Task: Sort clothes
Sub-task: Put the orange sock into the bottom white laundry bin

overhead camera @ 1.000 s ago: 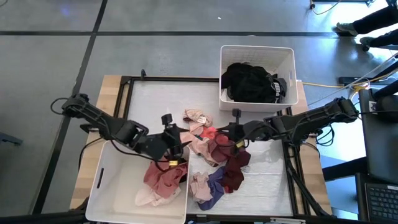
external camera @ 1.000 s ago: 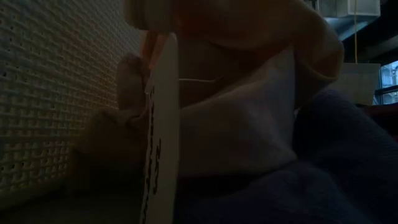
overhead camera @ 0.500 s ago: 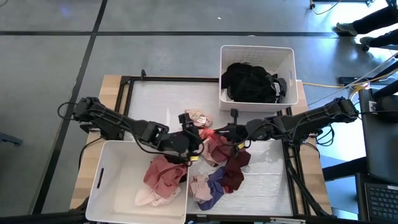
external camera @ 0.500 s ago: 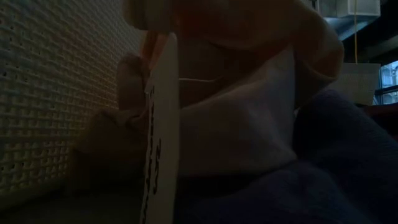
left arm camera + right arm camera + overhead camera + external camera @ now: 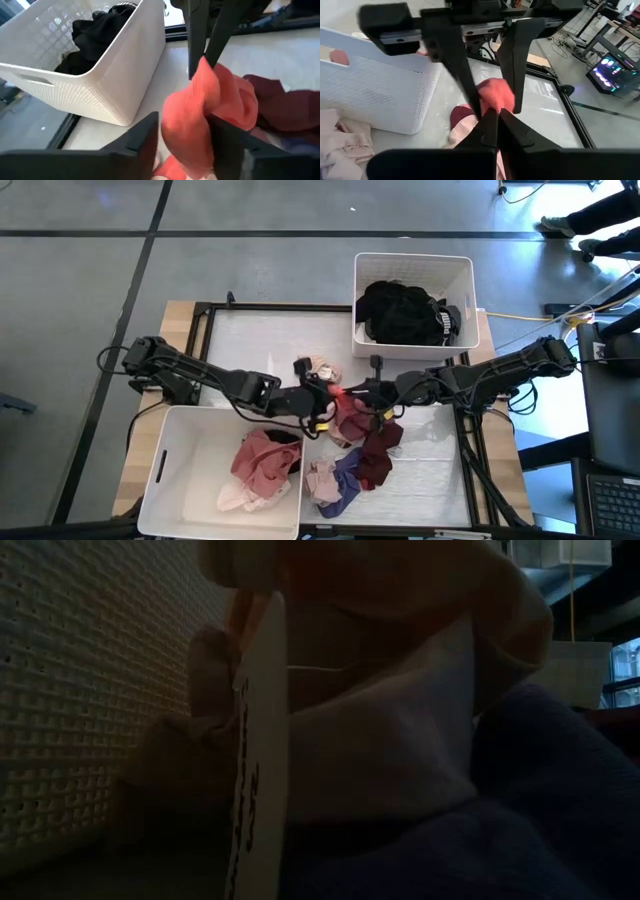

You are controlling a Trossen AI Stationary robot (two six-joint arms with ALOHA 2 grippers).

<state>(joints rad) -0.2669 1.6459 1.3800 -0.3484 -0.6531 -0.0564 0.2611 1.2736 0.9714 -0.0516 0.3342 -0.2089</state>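
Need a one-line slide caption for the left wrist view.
Left pincer closing around a coral-pink garment pinched by the right pincer, beside a white bin of black clothes.

Coral garment [image 5: 210, 107] soft ribbed knit, matt; black clothes [image 5: 405, 313] matt cloth; bins [image 5: 95, 92] white plastic, woven-textured walls, slight sheen; fingers [image 5: 512, 65] matt black plastic; desk [image 5: 182, 315] light wood edge, black metal frame, pale matt top

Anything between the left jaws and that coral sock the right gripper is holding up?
Nothing visible. The coral sock sits between the left gripper's open jaws, pinched at its top by the right gripper. Only the right gripper's own tips crowd the spot, just above where the left jaws would close.
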